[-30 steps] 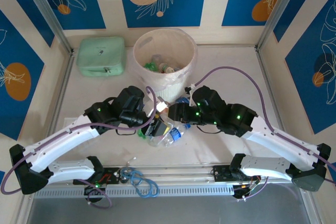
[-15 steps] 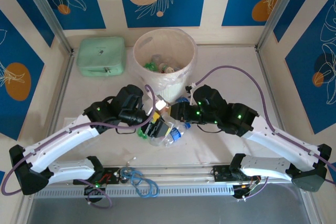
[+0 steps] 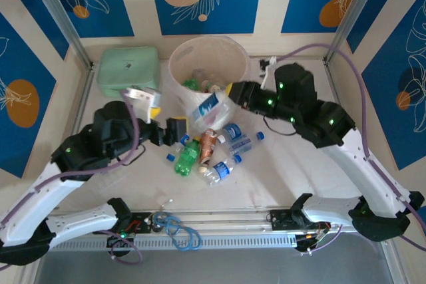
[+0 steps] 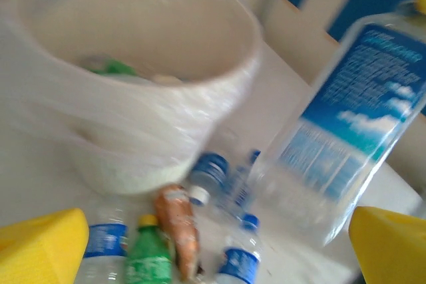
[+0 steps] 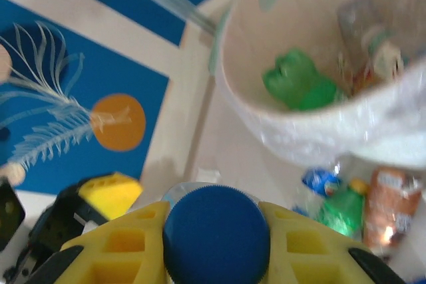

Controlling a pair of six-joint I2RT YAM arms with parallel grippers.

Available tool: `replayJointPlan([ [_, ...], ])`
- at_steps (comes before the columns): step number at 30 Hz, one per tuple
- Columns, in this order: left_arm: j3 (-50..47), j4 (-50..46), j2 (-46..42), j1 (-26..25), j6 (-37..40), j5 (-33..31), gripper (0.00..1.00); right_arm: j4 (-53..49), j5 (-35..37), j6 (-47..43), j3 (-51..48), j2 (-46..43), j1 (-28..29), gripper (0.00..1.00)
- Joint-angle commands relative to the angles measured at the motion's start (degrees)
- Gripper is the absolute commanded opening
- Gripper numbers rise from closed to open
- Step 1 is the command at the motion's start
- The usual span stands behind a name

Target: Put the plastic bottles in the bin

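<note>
Labels first. My right gripper [image 5: 216, 236] is clamping the blue cap [image 5: 216, 231] of a clear bottle [image 4: 346, 124]. Its label is showing blue with white cloud shapes and lines of white print, too blurred for me to read. On the table [image 3: 299, 164] a green bottle [image 3: 188, 157] is carrying a yellow cap and a green label with pale writing I cannot make out. Just beside it a brown bottle [image 3: 210, 145] is showing an orange-brown wrap with no legible text. Three clear bottles [image 3: 236, 131] with blue labels and blue caps are lying close to those two; I am not reading any brand on them.

The held bottle is hanging tilted at the near rim of the bin [image 3: 173, 64], cap end toward my right wrist and base toward the pile on the table. I cannot tell its height over the rim.

The bin is standing upright at the back of the table, round, translucent white outside and peach inside. Another green bottle [image 5: 299, 81] and a clear one are lying inside it.

My left gripper [image 4: 214, 247] is holding nothing, with its yellow fingers [image 4: 40, 247] spread wide apart, and is facing the bin from the left. A mint case [image 3: 128, 70] is sitting left of the bin.
</note>
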Motion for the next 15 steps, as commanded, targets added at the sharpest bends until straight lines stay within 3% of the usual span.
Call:
replayJointPlan([
  [1, 0.28, -8.48, 0.54, 2.47, -3.90, -11.13, 1.00, -1.09, -2.44, -3.27, 6.74, 4.16, -3.52, 0.16],
  [5, -3.22, -10.89, 1.26, 7.32, -7.82, -8.21, 1.00, 0.00, -4.75, -2.55, 12.43, 9.19, -9.53, 0.16],
  [9, -9.51, -9.81, 2.14, 13.28, -11.44, 0.27, 0.98, 0.35, -8.76, -2.39, 17.26, 15.43, -14.72, 0.16],
  [15, -18.11, -6.05, 4.45, 18.87, -13.46, 10.60, 0.91, -2.34, -11.52, -4.47, 26.81, 25.43, -17.34, 0.17],
])
